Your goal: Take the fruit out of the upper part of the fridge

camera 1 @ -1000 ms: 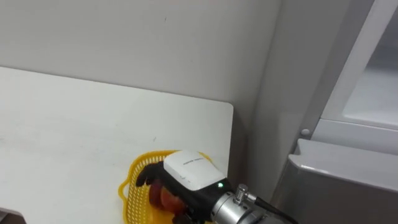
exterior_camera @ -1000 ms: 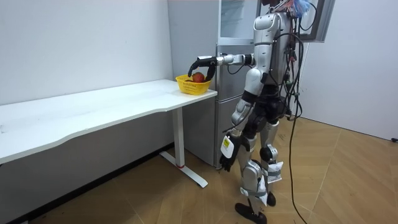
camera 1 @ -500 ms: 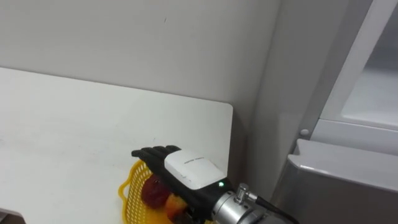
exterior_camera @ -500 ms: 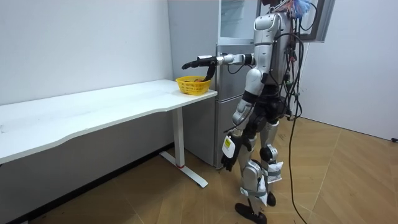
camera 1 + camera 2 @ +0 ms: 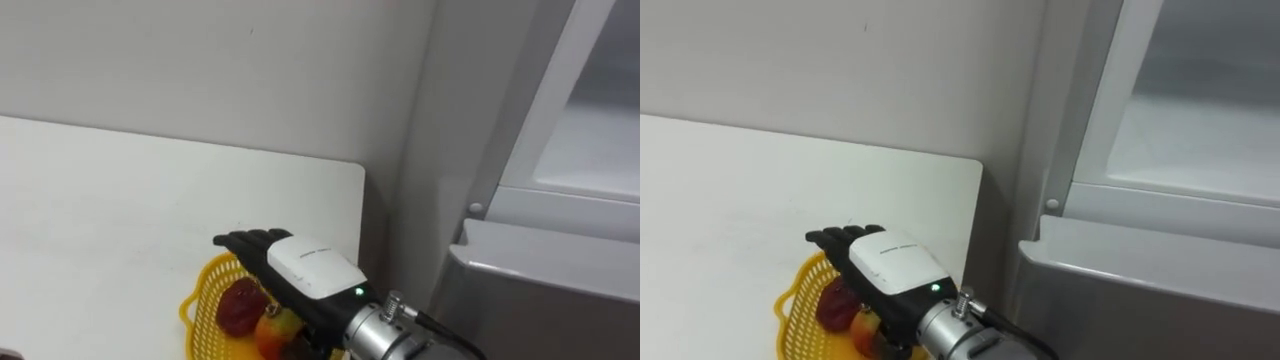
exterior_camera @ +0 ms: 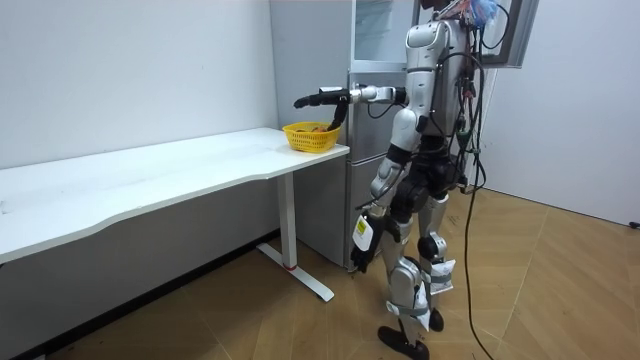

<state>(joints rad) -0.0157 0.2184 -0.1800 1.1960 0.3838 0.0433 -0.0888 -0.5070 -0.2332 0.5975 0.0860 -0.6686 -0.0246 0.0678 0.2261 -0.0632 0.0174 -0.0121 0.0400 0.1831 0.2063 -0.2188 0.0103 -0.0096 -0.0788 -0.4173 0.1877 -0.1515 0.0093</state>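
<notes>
A yellow basket (image 5: 203, 300) stands at the near end of the white table (image 5: 120, 200), next to the fridge. In it lie a red fruit (image 5: 238, 305) and a yellow-orange one (image 5: 276, 326). My right hand (image 5: 300, 270) hovers just above the basket, open, fingers straight and pointing away over the table, holding nothing. In the room view that arm reaches out level over the basket (image 6: 310, 137), while my left hand (image 6: 360, 240) hangs beside my thigh. I stand upright in front of the fridge (image 6: 375, 120).
The fridge's upper compartment (image 5: 600, 110) stands open with a pale inside. Its grey lower door (image 5: 530, 290) is closed, close to my right arm. A plain wall (image 5: 200, 70) runs behind the long table, with wooden floor (image 6: 520, 290) around me.
One second ago my right hand was curled round the red fruit in the basket. It has since opened and risen, and the fruit lies in the basket. The view has shifted slightly.
</notes>
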